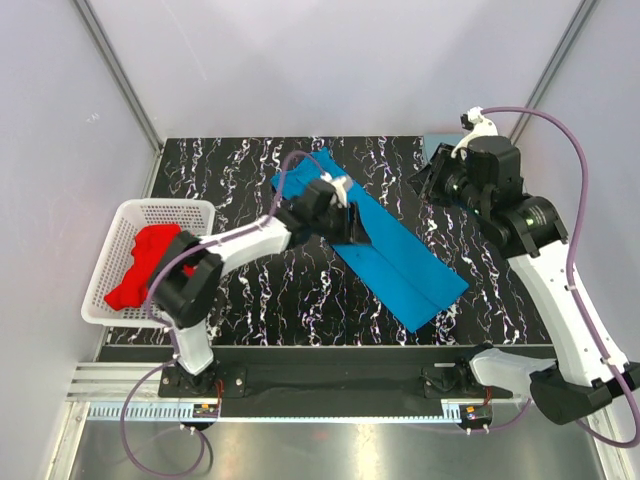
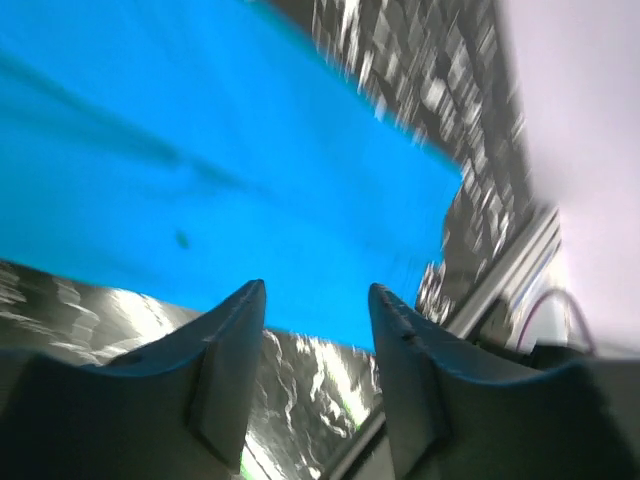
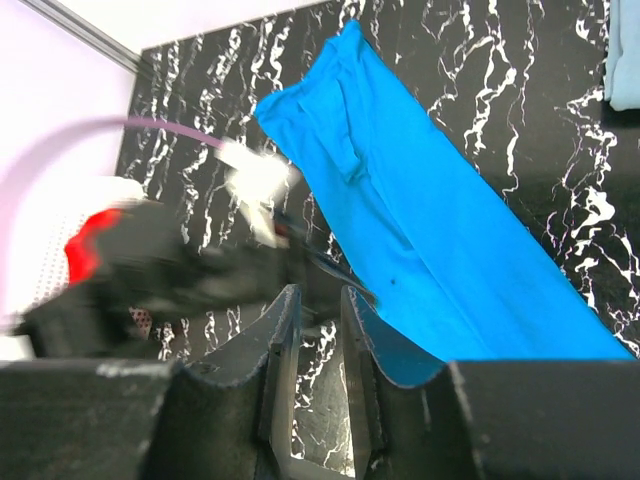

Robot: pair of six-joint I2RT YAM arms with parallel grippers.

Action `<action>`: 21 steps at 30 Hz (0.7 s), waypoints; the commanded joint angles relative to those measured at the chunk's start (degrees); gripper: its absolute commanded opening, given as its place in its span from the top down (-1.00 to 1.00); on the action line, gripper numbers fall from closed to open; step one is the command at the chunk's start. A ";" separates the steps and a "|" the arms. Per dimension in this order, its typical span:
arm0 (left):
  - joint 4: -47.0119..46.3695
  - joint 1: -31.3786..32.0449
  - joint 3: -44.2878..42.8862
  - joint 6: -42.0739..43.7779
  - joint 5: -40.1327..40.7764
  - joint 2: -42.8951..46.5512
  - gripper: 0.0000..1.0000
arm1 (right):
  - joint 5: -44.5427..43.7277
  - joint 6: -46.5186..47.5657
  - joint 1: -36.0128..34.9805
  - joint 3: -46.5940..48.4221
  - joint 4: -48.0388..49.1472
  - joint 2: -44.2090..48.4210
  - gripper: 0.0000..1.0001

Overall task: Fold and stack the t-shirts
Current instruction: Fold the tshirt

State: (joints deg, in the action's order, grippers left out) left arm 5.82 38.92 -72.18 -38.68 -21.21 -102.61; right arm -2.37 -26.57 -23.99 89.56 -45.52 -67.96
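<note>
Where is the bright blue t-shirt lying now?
In the top view, the bright blue t-shirt lies as a long diagonal strip mid-table, right of the white basket, with the left hand over its far half.

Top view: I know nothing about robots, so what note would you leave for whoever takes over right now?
Left gripper: open, empty, over the edge of the blue t-shirt.
Right gripper: slightly open, empty, raised off to the right.
Done: blue t-shirt folded into a long strip, lying mid-table.
Red t-shirts: bunched in the basket.
To do: finish the blue fold, fold the reds, stack.
</note>
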 commanded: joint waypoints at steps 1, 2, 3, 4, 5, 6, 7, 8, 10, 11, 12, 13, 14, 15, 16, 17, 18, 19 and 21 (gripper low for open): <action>-4.76 4.49 0.03 -3.33 -0.32 -4.86 0.11 | 0.79 -0.24 0.26 -0.79 0.17 2.22 0.40; -4.77 4.50 0.11 -3.51 -0.23 -5.75 0.11 | 0.96 -0.33 0.34 -1.14 0.17 2.40 0.41; -4.86 5.89 -0.06 -4.03 0.72 -6.46 0.19 | 1.14 -0.50 0.26 -1.40 0.17 2.57 0.41; -4.86 6.43 -0.32 -4.39 0.82 -7.07 0.22 | 1.23 -0.68 0.26 -2.19 0.08 3.18 0.41; -4.25 6.87 -0.68 -4.48 1.00 -8.56 0.23 | 1.40 -0.77 0.34 -2.54 0.16 3.54 0.41; -3.37 7.57 -0.94 -4.65 2.04 -9.10 0.25 | 1.49 -0.77 0.26 -2.98 0.17 3.80 0.41; -2.75 7.93 -1.12 -4.83 2.66 -9.45 0.26 | 1.49 -0.68 0.26 -3.33 0.17 4.07 0.41; -1.70 8.19 -0.94 -4.92 3.45 -10.15 0.26 | 1.49 -0.59 0.34 -3.86 0.17 4.50 0.41; 0.06 8.54 -0.59 -5.62 6.27 -10.68 0.26 | 1.32 -0.42 0.26 -4.22 -0.01 4.77 0.41; 0.85 8.54 -0.16 -5.45 6.10 -11.38 0.26 | 1.32 -0.42 0.34 -4.57 -0.10 4.94 0.41; 1.72 8.54 -0.06 -5.45 6.36 -11.82 0.26 | 1.32 -0.50 0.35 -4.66 -0.19 5.03 0.41; 2.52 8.54 0.11 -5.53 6.53 -12.00 0.25 | 1.40 -0.42 0.26 -4.66 -0.27 4.95 0.41; 3.05 8.63 0.55 -5.45 6.62 -12.00 0.25 | 1.67 -0.42 0.26 -4.92 -0.27 5.12 0.41; 3.14 8.55 0.99 -5.45 6.71 -11.83 0.25 | 1.76 -0.42 0.26 -4.92 -0.36 5.12 0.41; 3.14 8.54 1.95 -5.62 7.58 -11.57 0.24 | 1.93 -0.50 0.26 -5.01 -0.27 5.04 0.41; 3.84 8.54 2.31 -5.45 8.11 -11.30 0.24 | 2.11 -0.68 0.26 -5.10 -0.27 5.03 0.41; 4.63 8.46 2.48 -4.84 8.81 -11.39 0.22 | 2.11 -0.77 0.17 -5.18 -0.36 4.95 0.41; 5.42 8.46 2.22 -4.40 8.73 -11.56 0.21 | 2.19 -0.68 0.26 -5.10 -0.45 4.95 0.41; 9.02 8.46 1.78 -2.65 10.21 -12.18 0.19 | 4.13 -0.94 0.26 -5.18 -0.80 4.86 0.41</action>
State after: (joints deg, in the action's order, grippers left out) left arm 8.69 47.42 -70.78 -43.77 -15.66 -114.13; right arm -0.62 -26.89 -23.94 84.51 -46.52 -64.23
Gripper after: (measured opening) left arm 0.398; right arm 0.296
